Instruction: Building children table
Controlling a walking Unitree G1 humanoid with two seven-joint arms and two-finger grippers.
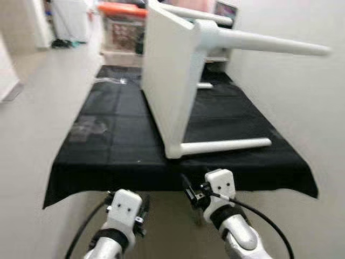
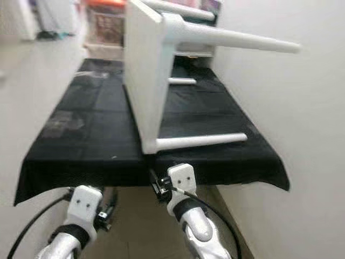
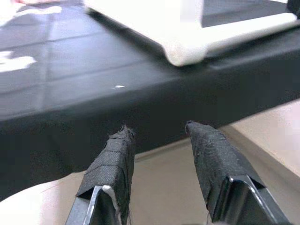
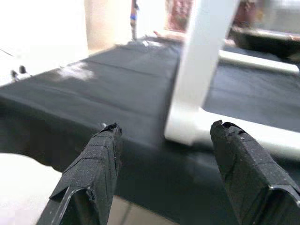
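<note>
We face a long bench point(image 1: 113, 140) draped in a black cloth point(image 1: 81, 178) that hangs over its near edge, set close along the wall on our right. On it the white children's table point(image 1: 167, 81) lies tipped on its side, tabletop edge down on the cloth near the front edge, so its legs stick out sideways toward the wall where they can be reached. One lower leg point(image 1: 226, 144) rests along the cloth; an upper leg point(image 1: 264, 42) juts out in the air. We judge the legs are already fitted, and the table next needs righting.

Our left tool point(image 3: 159, 136) is just in front of the bench edge, fingers spread and holding nothing. Our right tool point(image 4: 164, 136) is also spread and empty, aimed at the table's near bottom corner, just short of it.
</note>
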